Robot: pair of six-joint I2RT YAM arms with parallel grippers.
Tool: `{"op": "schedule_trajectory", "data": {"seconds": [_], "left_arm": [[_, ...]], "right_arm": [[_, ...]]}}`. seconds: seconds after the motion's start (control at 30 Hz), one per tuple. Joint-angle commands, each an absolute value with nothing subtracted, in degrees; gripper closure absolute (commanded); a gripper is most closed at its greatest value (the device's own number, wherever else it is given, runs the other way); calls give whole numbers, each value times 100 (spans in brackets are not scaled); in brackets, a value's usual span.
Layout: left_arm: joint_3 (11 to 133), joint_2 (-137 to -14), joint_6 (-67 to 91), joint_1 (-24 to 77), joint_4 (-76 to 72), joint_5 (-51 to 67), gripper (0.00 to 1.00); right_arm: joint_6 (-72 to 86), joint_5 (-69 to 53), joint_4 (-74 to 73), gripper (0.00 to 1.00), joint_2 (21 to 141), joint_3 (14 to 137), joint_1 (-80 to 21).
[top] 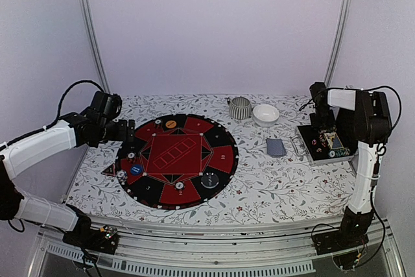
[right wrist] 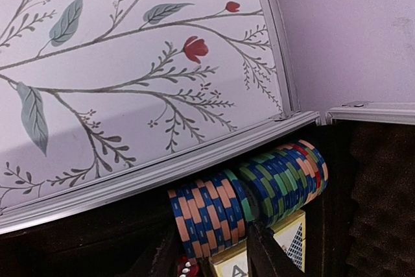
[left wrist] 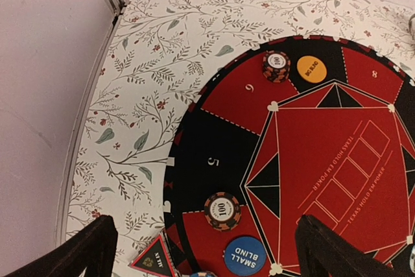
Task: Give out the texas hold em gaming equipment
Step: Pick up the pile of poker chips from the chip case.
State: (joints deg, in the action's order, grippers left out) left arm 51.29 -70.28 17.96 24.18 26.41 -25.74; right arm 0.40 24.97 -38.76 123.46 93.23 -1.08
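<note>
Mat [top: 194, 135]: round, red and black, numbered seats at its rim, lying on the flowered cloth [top: 272, 189].
Mat's near-left rim: a blue SMALL BLIND disc [left wrist: 245, 255], a black-and-orange 100 chip [left wrist: 222, 211] just beyond it, and a triangular marker [left wrist: 154, 261] just off the edge.
Left gripper [left wrist: 204, 241]: hovers over the mat's left edge, fingers spread wide, nothing between them.
Mat's far-left seats: a second 100 chip [left wrist: 276, 66] just beside the orange BIG BLIND disc [left wrist: 312, 69].
Card deck [top: 275, 147]: grey-blue back up, on the cloth right of the mat, apart from it.
Case [top: 303, 141]: open, further right of the mat than the deck, holding a chip row [right wrist: 259, 192] stood on edge.
Right gripper [right wrist: 214, 261]: down in the case, one finger on each side of the row's orange-and-blue end. Whether it is pinching cannot be told.
Beyond the mat's far-right rim: the ribbed cup [top: 240, 108] and white bowl [top: 266, 115], side by side.
</note>
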Motion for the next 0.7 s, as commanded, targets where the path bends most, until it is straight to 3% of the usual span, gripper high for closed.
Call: {"op": "schedule_trajectory", "data": {"seconds": [0.0,0.67], "left_arm": [[5199,-7005,1722,2349,2566,-2477,2],[5155,-7040,1678,2343,2602,-2417,2]], "right_arm": [[62,1905,-3951,63,12366,9151,-271],[-354,3038,-3961,60,12708,9447,-33]]}}
